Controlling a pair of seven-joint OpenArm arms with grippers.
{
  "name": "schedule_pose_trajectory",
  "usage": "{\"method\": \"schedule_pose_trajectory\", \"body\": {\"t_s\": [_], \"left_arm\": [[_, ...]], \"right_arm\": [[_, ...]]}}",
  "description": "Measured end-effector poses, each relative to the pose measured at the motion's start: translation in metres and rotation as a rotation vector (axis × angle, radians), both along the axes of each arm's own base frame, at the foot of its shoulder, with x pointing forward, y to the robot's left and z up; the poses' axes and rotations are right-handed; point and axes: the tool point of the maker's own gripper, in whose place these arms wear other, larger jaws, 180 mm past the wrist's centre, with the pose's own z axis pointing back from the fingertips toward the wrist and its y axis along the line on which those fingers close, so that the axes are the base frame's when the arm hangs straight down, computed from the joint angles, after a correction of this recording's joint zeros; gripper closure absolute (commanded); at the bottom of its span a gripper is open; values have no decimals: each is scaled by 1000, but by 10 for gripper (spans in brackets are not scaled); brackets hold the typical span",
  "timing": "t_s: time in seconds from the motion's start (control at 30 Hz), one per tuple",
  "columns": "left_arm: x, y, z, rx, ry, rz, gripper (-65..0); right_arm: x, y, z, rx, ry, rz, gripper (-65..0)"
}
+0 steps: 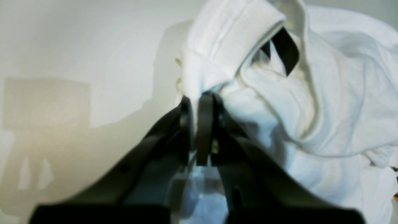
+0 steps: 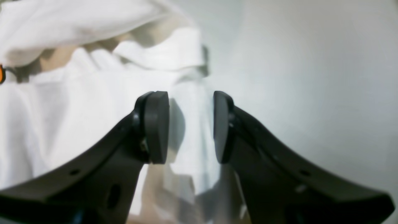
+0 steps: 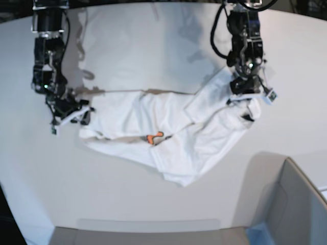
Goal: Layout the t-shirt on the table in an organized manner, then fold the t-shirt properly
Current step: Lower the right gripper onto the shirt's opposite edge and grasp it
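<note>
The white t-shirt lies crumpled across the table, with a bit of orange print showing in a fold. My left gripper is shut on the cloth beside the ribbed collar and holds that corner raised. In the left wrist view the black tag shows just beyond the fingers. My right gripper is at the shirt's other end. In the right wrist view its jaws stand open, with an edge of the t-shirt lying between the pads.
A grey box with a blue corner stands at the front right, clear of the shirt. The table's curved front edge runs along the bottom left.
</note>
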Motion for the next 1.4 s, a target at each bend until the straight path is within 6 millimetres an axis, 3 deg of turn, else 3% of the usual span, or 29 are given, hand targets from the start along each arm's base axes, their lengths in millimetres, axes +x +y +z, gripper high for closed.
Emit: {"method": "schedule_pose_trajectory", "body": {"t_s": [0.27, 0.47, 0.83, 1.0, 1.13, 1.23, 1.33, 1.4], "left_arm": [[0, 0, 0, -1, 1, 0, 0], [0, 0, 0, -1, 1, 0, 0], [0, 0, 0, -2, 1, 0, 0], [0, 0, 0, -2, 1, 0, 0], [0, 0, 0, -2, 2, 0, 0], [0, -1, 0, -3, 2, 0, 0], [0, -1, -1, -5, 1, 0, 0], [0, -1, -1, -3, 1, 1, 0]], "right_arm": [[3, 8, -3, -112, -4, 68, -231], [2, 8, -3, -122, 5, 75, -36], [-14, 20, 23, -153, -65, 120, -39], [-23, 11, 37, -312, -106, 140, -39], [-35, 4, 66, -553, -191, 173, -39], [-43, 16, 87, -731, -336, 229, -39], [-70, 42, 75, -882, -429, 415, -40], [-82, 43, 71, -988, -476, 487, -40]]}}
